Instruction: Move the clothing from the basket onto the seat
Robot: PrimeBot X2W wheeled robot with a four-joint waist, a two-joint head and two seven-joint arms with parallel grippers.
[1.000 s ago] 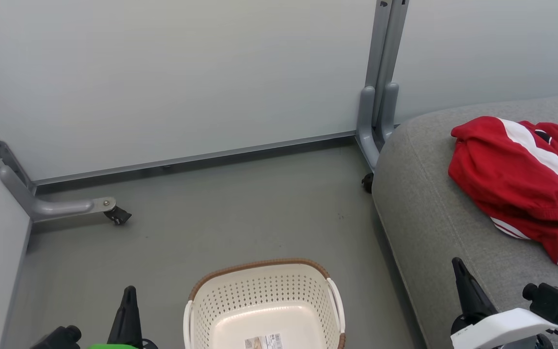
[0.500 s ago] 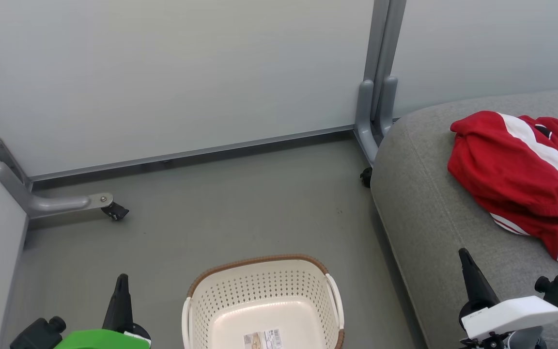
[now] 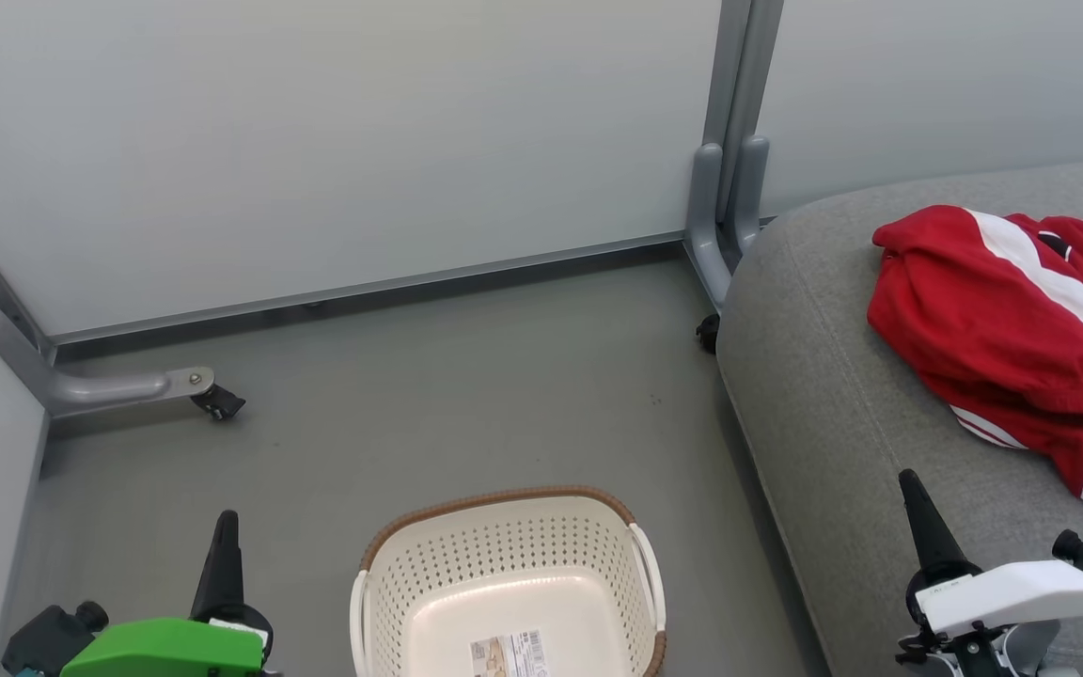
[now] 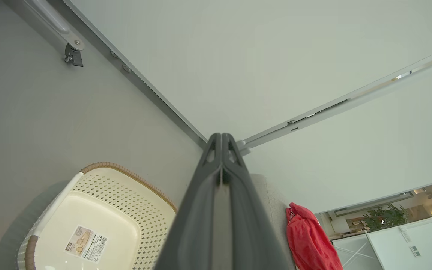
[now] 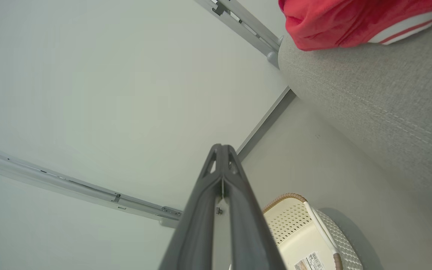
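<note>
The red clothing [image 3: 1002, 338] with white trim lies bunched on the grey seat [image 3: 842, 423] at the right; it also appears as the clothing [image 4: 309, 240] and the clothing [image 5: 351, 22]. The cream basket [image 3: 504, 592] stands on the floor at bottom centre, holding nothing but the label on its inner bottom; the basket [image 4: 92, 217] and the basket [image 5: 306, 240] show in both wrist views. My left gripper [image 3: 224, 527] is shut and holds nothing, left of the basket. My right gripper [image 3: 908, 484] is shut and holds nothing, over the seat's front edge.
Pale partition walls [image 3: 335, 141] close off the back and left. A grey post [image 3: 734, 141] with a castor foot stands beside the seat's far corner, and another castor leg [image 3: 128, 385] juts out at the left. Grey floor [image 3: 466, 395] lies between basket and wall.
The head camera has shifted, so the scene sits slightly higher in view. Both grippers show more of their wrists; more of the green left wrist has come into sight.
</note>
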